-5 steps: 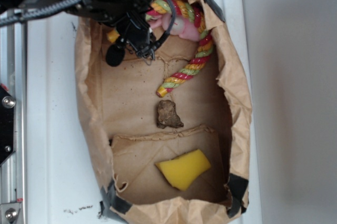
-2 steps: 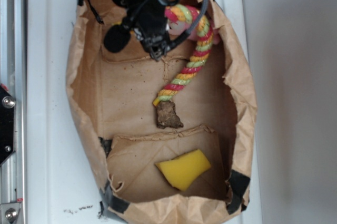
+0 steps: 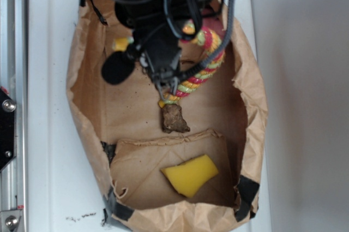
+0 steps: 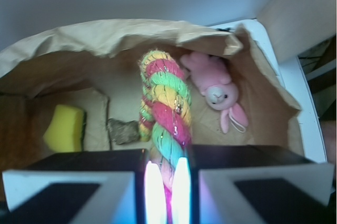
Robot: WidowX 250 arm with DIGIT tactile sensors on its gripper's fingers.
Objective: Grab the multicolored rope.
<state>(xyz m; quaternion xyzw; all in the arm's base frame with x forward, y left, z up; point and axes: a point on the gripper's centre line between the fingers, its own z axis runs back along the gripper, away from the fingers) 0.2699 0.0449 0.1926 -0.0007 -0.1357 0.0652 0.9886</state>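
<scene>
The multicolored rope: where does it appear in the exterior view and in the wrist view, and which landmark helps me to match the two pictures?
Exterior: the multicolored rope curves through the upper middle of the paper bag, partly hidden under the arm.
Wrist: it stands in the centre, rising from between the claw fingers.
Shared landmark: the yellow sponge, bottom centre in exterior, left in wrist.
</scene>
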